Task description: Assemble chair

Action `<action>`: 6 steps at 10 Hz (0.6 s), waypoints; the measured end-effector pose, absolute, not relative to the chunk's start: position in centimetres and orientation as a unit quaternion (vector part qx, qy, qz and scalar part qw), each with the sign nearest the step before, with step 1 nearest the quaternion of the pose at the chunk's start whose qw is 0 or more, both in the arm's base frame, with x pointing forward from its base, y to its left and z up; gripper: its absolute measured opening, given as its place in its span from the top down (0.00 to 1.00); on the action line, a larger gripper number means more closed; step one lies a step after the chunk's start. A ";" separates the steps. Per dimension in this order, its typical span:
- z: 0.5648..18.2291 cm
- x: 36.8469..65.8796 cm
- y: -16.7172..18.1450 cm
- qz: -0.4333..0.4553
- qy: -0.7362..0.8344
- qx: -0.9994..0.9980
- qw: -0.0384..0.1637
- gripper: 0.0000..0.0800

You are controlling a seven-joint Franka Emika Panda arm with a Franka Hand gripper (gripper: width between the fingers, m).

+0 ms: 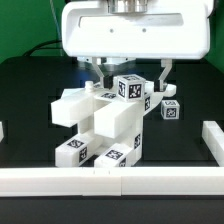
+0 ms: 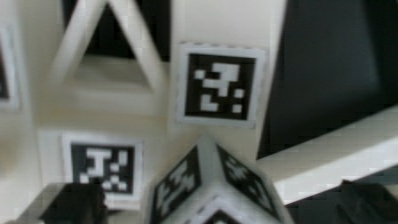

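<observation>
Overhead, the arm's two-finger gripper (image 1: 130, 76) hangs with its jaws spread wide. One dark finger (image 1: 97, 72) stands on each side of the topmost tagged block, with a gap showing between each finger and the plastic. Nothing is held. In the wrist view the dark fingertips (image 2: 71, 205) sit at the picture's edges with white parts between them.

Directly beneath stands the chair (image 1: 105, 125), a joined cluster of matte white blocky plastic parts carrying small square black-and-white tags. It rests on the black table (image 1: 30, 115), close to the near border rail. Its long axis runs from under the gripper toward the camera, slanting a little to the exterior view's left. Two square-ended leg blocks (image 1: 115, 157) point their tagged ends at the camera, and a flat slab juts out toward the exterior view's left. The wrist view shows the slanted white bars of a braced panel (image 2: 107, 68) and a tall tag on an upright face. That picture is too blurred to show how the pieces join.

A small loose white block (image 1: 170, 108) with a tag lies just beside the assembly on the exterior view's right, near the finger there. Long white border rails (image 1: 110, 182) edge the table along the near side and the exterior view's right.
</observation>
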State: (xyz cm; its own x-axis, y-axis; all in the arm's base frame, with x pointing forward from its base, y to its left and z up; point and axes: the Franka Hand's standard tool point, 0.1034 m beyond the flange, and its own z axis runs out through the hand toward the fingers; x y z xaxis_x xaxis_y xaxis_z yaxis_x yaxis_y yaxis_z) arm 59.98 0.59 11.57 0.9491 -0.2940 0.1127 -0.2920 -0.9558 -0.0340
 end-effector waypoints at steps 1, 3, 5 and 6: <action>11.6 60.0 0.6 -0.059 0.112 -0.992 0.004 0.19; 11.5 60.0 0.6 -0.058 0.018 -0.998 -0.008 0.19; 11.5 59.9 0.5 -0.058 -0.052 -0.997 -0.012 0.19; 11.5 59.9 0.5 -0.057 -0.076 -0.995 -0.014 0.19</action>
